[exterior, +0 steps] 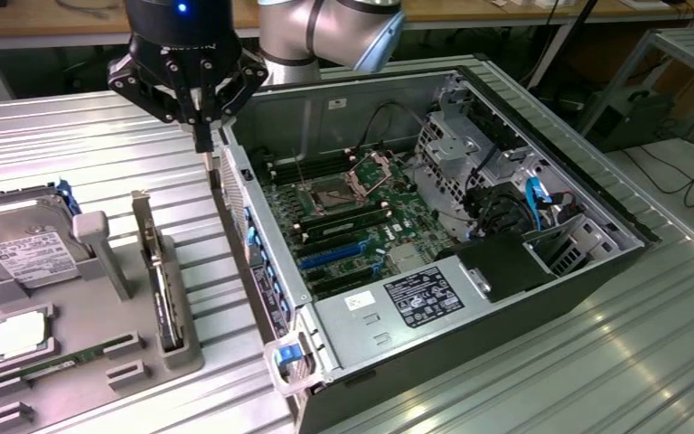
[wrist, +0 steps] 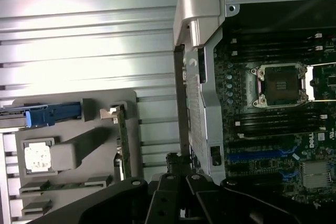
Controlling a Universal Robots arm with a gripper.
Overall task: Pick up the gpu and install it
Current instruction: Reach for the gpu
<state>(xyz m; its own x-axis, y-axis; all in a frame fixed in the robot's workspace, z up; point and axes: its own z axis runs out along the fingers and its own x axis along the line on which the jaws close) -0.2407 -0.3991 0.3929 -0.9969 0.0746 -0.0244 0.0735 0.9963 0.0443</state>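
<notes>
The gpu stands on its edge in a slot of the grey holder, silver bracket end towards the back; in the wrist view the gpu is a thin green-edged strip. My gripper hangs shut with nothing between its fingers, above the table beside the rear corner of the open computer case, behind the gpu and well above it. In the wrist view the gripper points down next to the case's rear wall. The motherboard lies exposed, with a blue slot.
The holder also carries a hard drive, a processor chip and a green RAM stick. Drive cages and cables fill the case's far side. Ribbed metal tabletop lies between gripper and holder.
</notes>
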